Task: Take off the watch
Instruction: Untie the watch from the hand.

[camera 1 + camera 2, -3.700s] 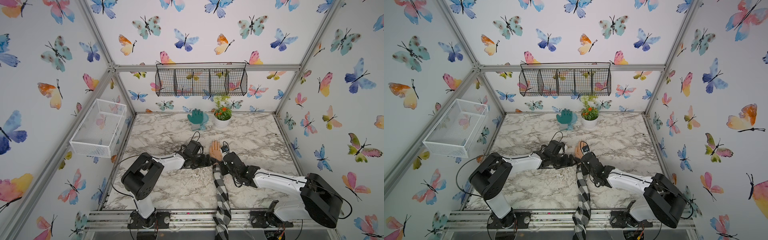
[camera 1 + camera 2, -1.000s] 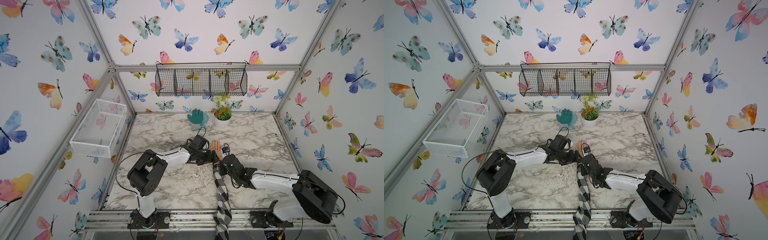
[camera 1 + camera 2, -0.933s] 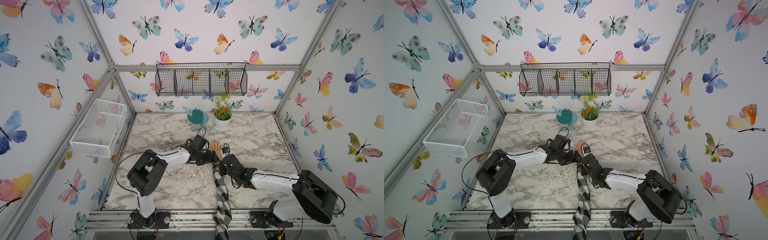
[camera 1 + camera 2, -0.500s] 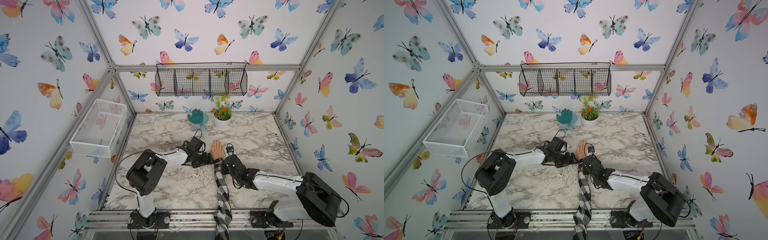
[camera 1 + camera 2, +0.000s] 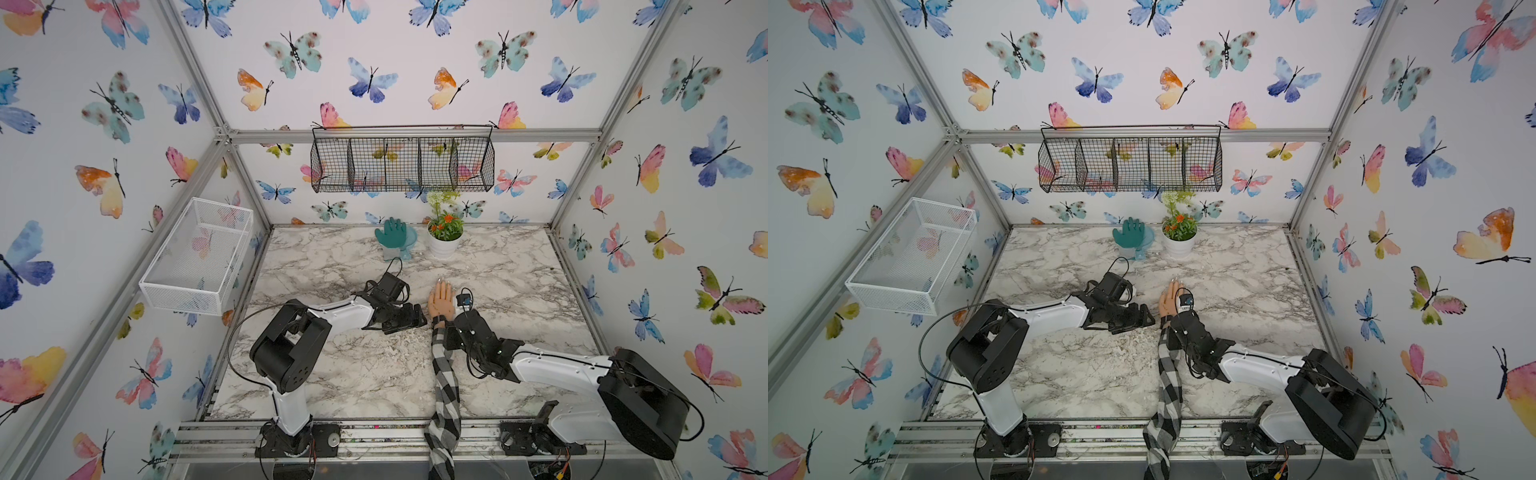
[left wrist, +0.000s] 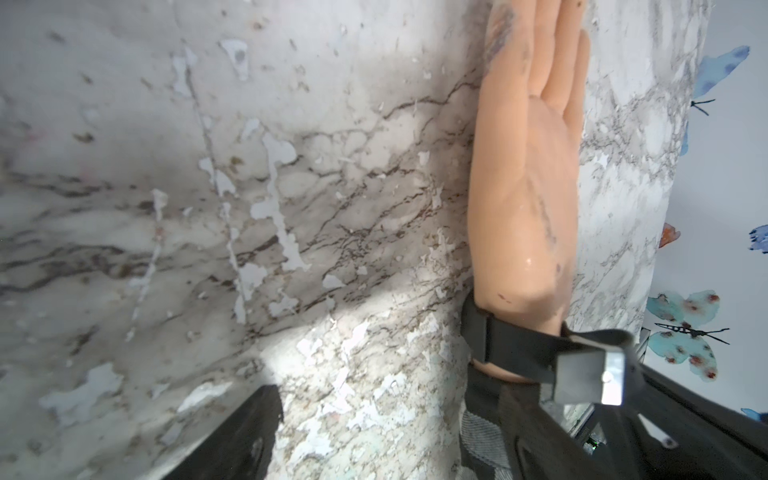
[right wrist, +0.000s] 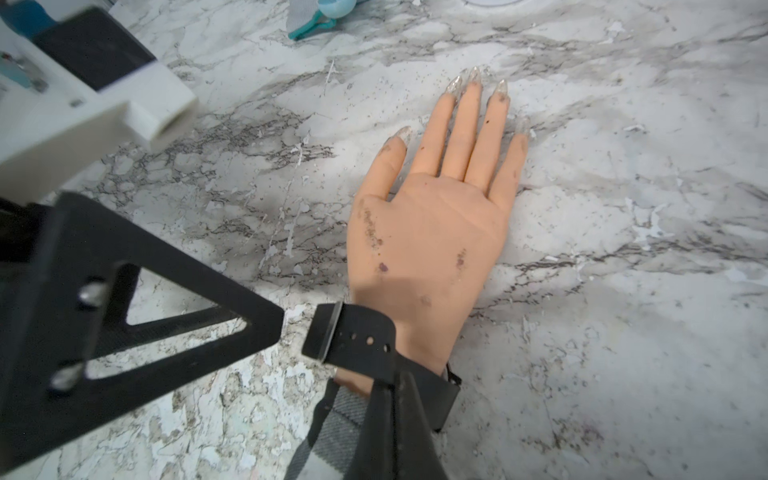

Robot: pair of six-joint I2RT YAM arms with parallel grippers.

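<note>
Roughly midway between the side edges of the marble surface [image 5: 332, 374], on the wrist of a mannequin hand [image 5: 442, 297] lying flat with fingers toward the far edge: the watch [image 7: 365, 340], a thin black strap with small punched holes, free end standing out sideways from the wrist, face hidden in every view. Clamped on the strap over the wrist, jaws fully together: right gripper [image 7: 390, 390]. Just beside the loose strap end, a small gap between, jaws spread wide and holding nothing: left gripper [image 5: 420, 320]. On the near side of the wrist, a black-and-white checked sleeve [image 5: 444, 374] trailing over the near edge. Well apart at the far edge, a teal hand-shaped stand [image 5: 392, 237] next to a white potted plant [image 5: 445, 237]. Beside the strap in both top views, the right gripper's body.
</note>
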